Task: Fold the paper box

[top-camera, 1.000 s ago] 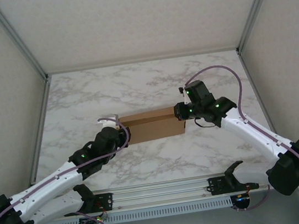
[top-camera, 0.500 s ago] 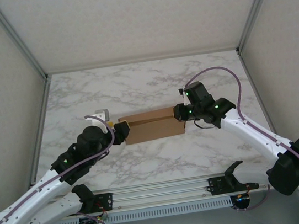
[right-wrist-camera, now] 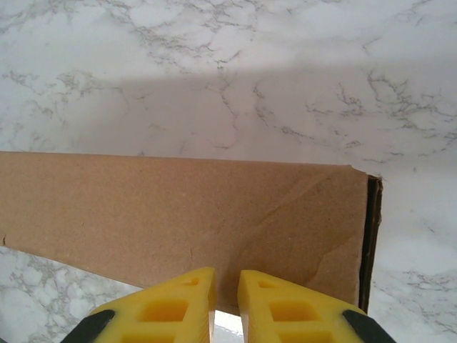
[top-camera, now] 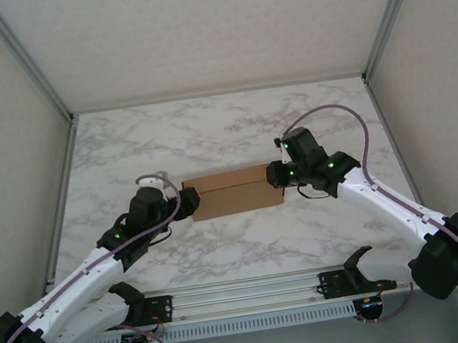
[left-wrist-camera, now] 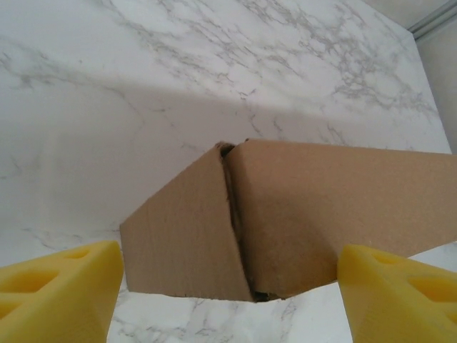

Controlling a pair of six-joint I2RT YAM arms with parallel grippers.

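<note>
The left pincer (left-wrist-camera: 228,271) is standing wide open, its yellow fingers (left-wrist-camera: 57,286) flanking the near end of the paper box (top-camera: 234,192) without touching it and with nothing between them. The right pincer (right-wrist-camera: 226,286) is doing the opposite job: its two fingers are sitting almost together with only a sliver of gap, and the lower edge of a cardboard panel is running into that gap, so it is apparently pinching a thin wall at the box's right end.

The box itself is lying lengthwise across the middle of the marble surface (top-camera: 206,132), between the two arms, already looking like a closed, shallow brown block. From the left wrist, its end panel is slanting away from the long panel, and a dark seam (left-wrist-camera: 232,214) is showing where the two are meeting – that end is probably not fully seated.

The step in hand, as I am judging it, is squaring up this left end. Doing it well is calling for the right pinch acting as a firm anchor, so the box is not sliding on the smooth surface. The left pincer should be approaching square to the end, with its fingers straddling the seam, and pressing the slanted panel flush along its crease – gently, since thin card is liable to buckle or spring back open.
</note>
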